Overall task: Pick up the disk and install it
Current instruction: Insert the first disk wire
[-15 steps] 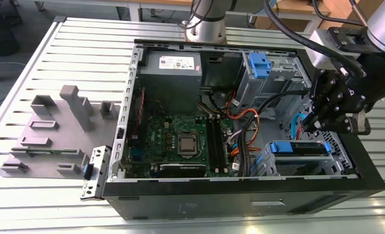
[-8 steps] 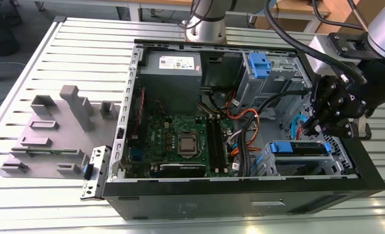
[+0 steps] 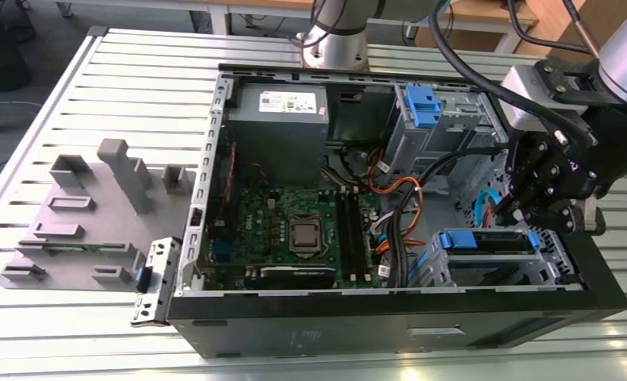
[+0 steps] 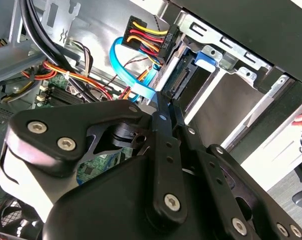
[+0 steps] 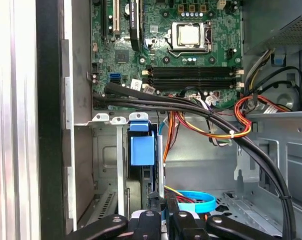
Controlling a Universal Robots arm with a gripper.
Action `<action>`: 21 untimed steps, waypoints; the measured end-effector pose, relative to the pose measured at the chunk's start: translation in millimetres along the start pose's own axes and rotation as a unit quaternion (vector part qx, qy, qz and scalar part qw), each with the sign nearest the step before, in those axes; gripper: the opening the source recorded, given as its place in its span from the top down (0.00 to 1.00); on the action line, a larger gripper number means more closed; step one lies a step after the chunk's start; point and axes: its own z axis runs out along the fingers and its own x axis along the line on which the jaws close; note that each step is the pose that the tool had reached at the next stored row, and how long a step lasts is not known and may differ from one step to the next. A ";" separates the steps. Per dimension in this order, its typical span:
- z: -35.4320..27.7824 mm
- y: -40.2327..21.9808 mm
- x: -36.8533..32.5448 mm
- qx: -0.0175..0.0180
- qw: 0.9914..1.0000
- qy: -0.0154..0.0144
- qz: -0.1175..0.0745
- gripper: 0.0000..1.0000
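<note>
Fingers of the gripper sit pressed together with nothing between them, their tips right at the rear edge of the disk in its blue-tabbed bay. In the exterior view, the disk lies at the lower right of the open computer case, the gripper just above it, the green motherboard farther toward the frame's middle.

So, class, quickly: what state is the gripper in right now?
Gripper: fingers shut together at the disk's connector end, gripping nothing visible.
</note>
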 end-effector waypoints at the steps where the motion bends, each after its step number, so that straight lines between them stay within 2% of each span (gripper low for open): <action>1: 0.3 0.1 0.5 0.000 1.000 0.000 0.000 0.84; 17: 3.2 1.7 4.0 0.001 1.000 0.000 0.000 0.84; 21: 6.2 2.3 4.4 0.003 1.000 0.000 0.000 0.84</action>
